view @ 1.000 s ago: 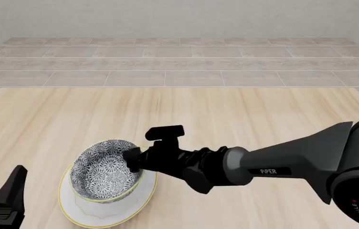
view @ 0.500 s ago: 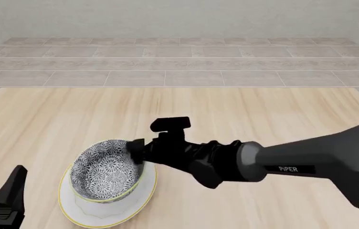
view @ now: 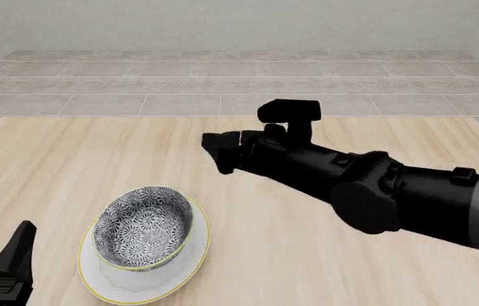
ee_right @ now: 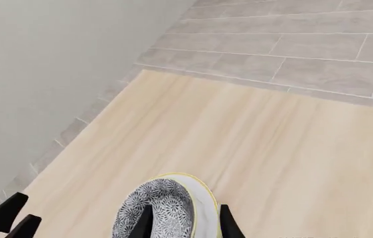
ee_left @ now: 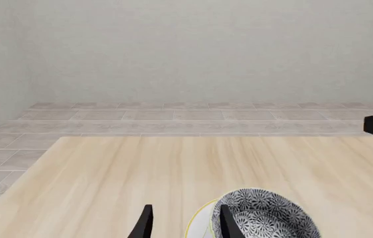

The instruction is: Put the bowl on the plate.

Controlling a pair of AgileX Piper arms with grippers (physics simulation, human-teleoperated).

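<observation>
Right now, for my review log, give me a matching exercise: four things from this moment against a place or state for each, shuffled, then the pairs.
Things:
1. bowl
2. plate
3. right end effector
4. left end effector

Places or states:
A. raised above the table, clear of the dishes
B. low at the near left corner
C. sitting upright on the plate
D. flat on the table beneath the bowl

Pairs: 1-C, 2-D, 3-A, 4-B

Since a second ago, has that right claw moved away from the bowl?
Yes. The right gripper has risen and pulled back, clear of the bowl, which sits on the plate.
</observation>
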